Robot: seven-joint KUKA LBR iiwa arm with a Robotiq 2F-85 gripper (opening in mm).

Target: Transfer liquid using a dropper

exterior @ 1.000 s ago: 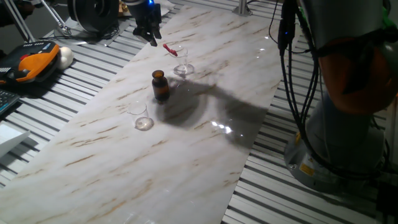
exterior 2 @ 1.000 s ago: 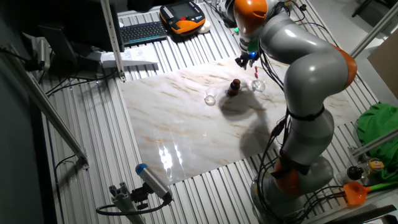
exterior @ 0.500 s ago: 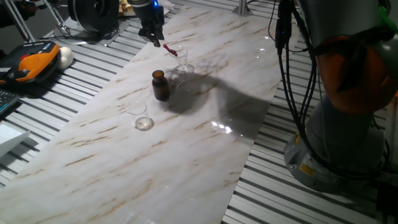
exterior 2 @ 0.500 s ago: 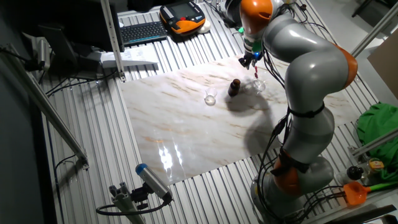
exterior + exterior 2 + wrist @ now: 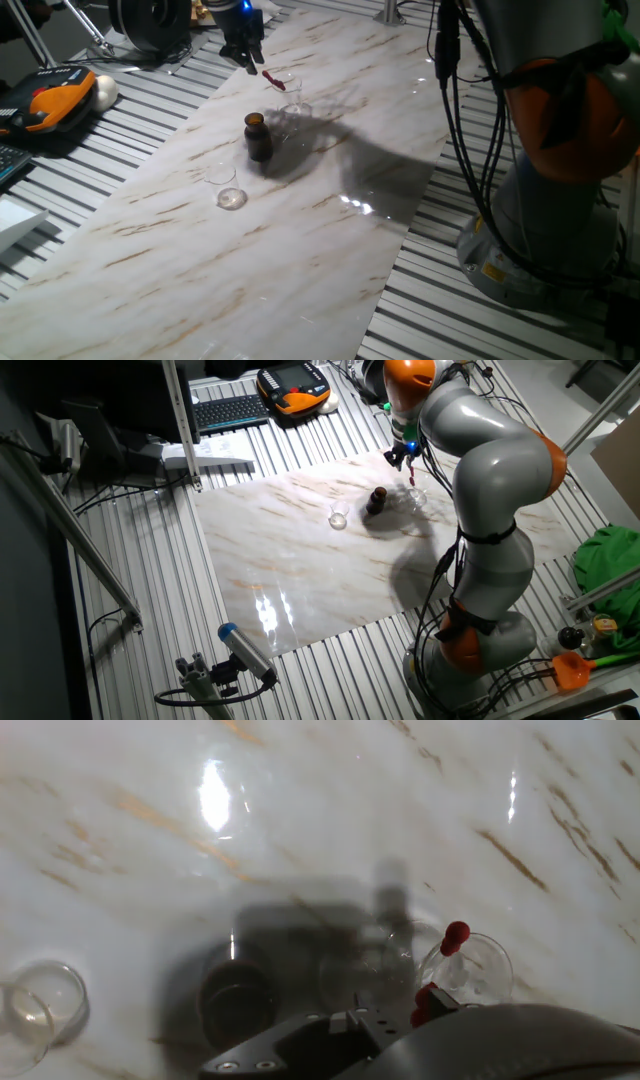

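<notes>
Hand (image 5: pixel 243 52) poised above the far end of the bench (image 5: pixel 300 250), part open and empty. Red bulb end resting on the clear glass, apart from the fingers, slanted rather than upright. In the hand view, dropper (image 5: pixel 443 968) lying across the rim of the nearer clear glass (image 5: pixel 470 970), red tip over the opening.

Same clear glass (image 5: pixel 290 95) standing toward the far edge of the bench, with the dropper resting in it. Brown bottle (image 5: pixel 258 137) just beside it, nearer the middle, open mouth upward in the hand view (image 5: pixel 237 1005). Second small glass (image 5: pixel 226 186) a little apart from the bottle, toward the near-left edge; also visible at the left edge of the hand view (image 5: pixel 40 1010).

Step in hand, by judgement: empty hand positioned near the dropper, which rests in the clear glass; contents of the dropper too small to tell. Next move likely a slight descent, fingers either side of the bulb and clear of the glass wall, then a gentle grip on it. Risk: nudging the light glass over.
</notes>
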